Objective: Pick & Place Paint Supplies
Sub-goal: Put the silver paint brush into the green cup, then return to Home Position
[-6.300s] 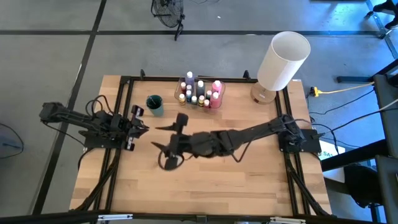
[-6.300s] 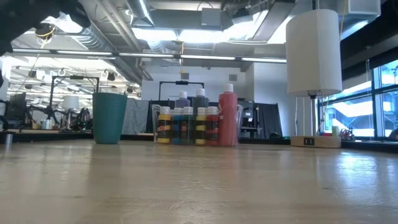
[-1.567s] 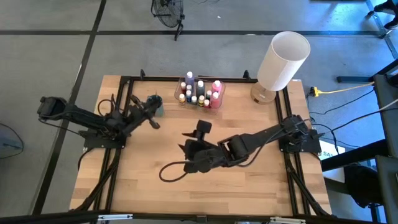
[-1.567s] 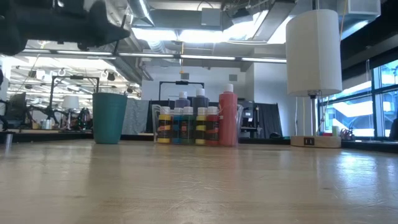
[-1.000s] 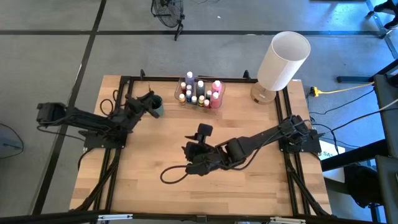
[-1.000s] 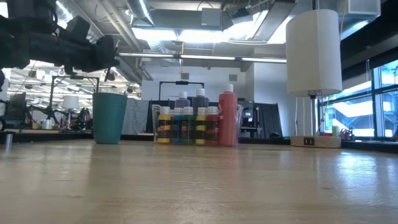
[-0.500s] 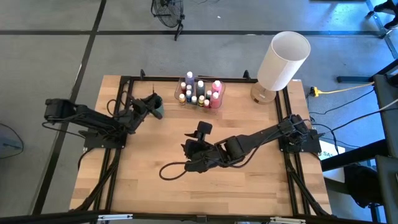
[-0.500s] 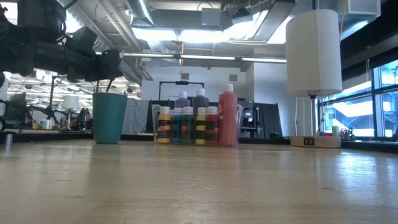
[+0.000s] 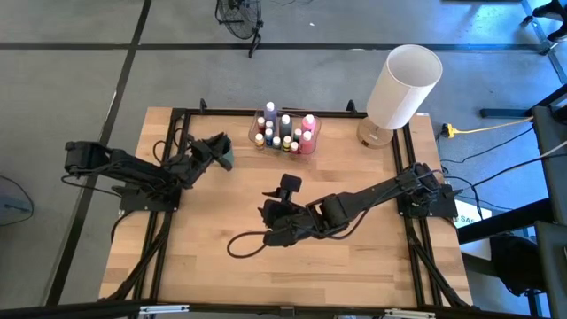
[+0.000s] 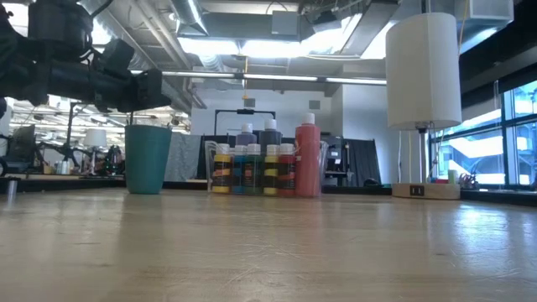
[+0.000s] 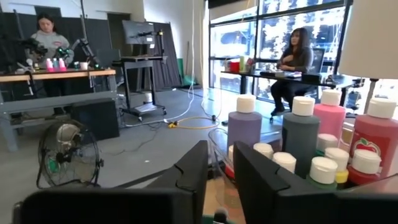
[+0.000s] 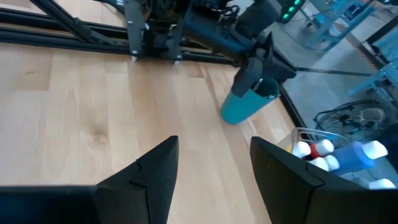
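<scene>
Left pincer [image 9: 221, 149] now over teal cup [image 10: 148, 158], loosening

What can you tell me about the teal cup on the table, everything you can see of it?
The teal cup is a plain, opaque tumbler, plastic by its look, slightly wider at the open rim than at the base. It stands upright on the wooden table, on the left arm's side of the container of paint bottles and apart from it. The left gripper hangs just over its rim; something thin and dark shows at the mouth, too unclear to name.
</scene>
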Robot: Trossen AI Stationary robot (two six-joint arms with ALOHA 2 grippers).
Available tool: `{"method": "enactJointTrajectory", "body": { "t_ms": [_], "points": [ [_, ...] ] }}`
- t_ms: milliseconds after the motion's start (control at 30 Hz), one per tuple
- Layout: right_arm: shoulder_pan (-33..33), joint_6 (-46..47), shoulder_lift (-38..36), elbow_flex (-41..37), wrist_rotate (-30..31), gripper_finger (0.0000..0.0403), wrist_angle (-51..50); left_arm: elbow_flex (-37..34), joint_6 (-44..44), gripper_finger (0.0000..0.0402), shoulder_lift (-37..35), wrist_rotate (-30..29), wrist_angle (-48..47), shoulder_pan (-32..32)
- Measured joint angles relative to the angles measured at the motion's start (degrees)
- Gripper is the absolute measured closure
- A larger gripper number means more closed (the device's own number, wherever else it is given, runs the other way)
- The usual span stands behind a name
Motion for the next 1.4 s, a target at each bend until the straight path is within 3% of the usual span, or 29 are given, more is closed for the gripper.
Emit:
{"method": "enactJointTrajectory", "body": {
  "t_ms": [200,367,567,733,1000,1167,1300,1400],
  "points": [
    [0.0,0.0,0.0,0.0,0.0,0.0201,0.0,0.0,-1.1,0.0286,0.0,2.8,0.7,0.1],
    [0.6,-0.3,0.0,0.0,2.0,0.0201,-0.8,0.0,-0.8,0.0238,-0.1,5.7,8.2,-0.3],
    [2.1,-0.5,-0.3,0.3,-3.9,0.0201,-2.0,0.5,8.1,0.0214,-2.8,10.4,12.8,-4.1],
    [2.5,-3.2,-0.3,0.3,-11.6,0.0201,-1.9,1.1,14.2,0.0239,-6.2,10.5,9.3,-8.9],
    [3.3,-0.8,-0.3,0.3,-11.7,0.0212,-4.5,1.1,11.6,0.0315,-13.2,8.1,-12.3,-16.3],
    [5.1,-1.8,-0.4,0.3,-11.5,0.0294,-4.5,1.1,6.3,0.0369,-18.5,8.1,-24.1,-19.9],
    [7.7,-4.0,-1.6,0.3,-5.3,0.0387,-6.8,1.1,1.5,0.0397,-23.6,8.2,-34.7,-21.0],
    [9.1,-3.4,-3.5,0.3,-1.3,0.0397,-11.8,1.1,-1.8,0.0399,-27.5,10.7,-42.6,-20.8]
  ]
}}
